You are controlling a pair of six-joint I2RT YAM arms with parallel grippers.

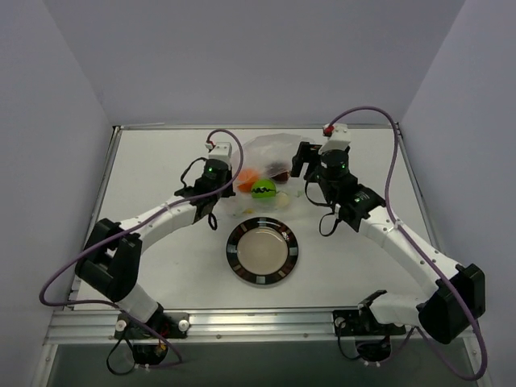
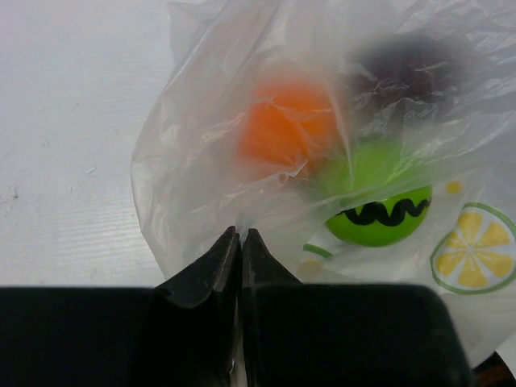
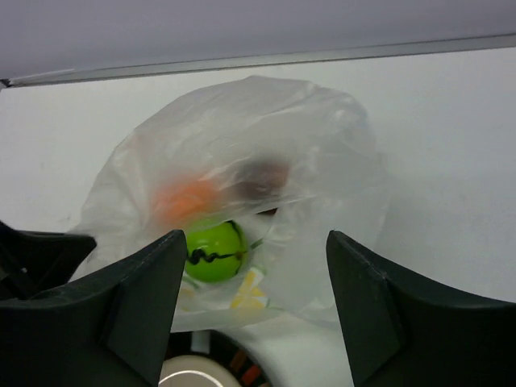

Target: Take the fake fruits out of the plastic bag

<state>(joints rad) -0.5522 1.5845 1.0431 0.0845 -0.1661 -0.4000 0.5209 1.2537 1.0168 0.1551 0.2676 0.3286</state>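
Note:
The clear plastic bag [image 1: 270, 149] lies crumpled on the white table past the plate. Through its film I see the fake fruits: an orange one [image 2: 286, 125], a maroon one [image 2: 407, 68] and a green one [image 2: 377, 211] with a black zigzag, whose lower half shows unveiled at the bag's mouth. My left gripper [image 2: 240, 232] is shut on the bag's near edge, on the bag's left [image 1: 232, 184]. My right gripper [image 3: 256, 238] stands open on the bag's right side [image 1: 300, 173], with the bag [image 3: 322, 161] and green fruit [image 3: 214, 250] just beyond its fingers.
A round dark-rimmed plate [image 1: 234, 250] sits close in front of the bag, its rim showing low in the right wrist view [image 3: 242, 367]. A lemon-slice print [image 2: 472, 258] marks the bag. White walls enclose the table on three sides.

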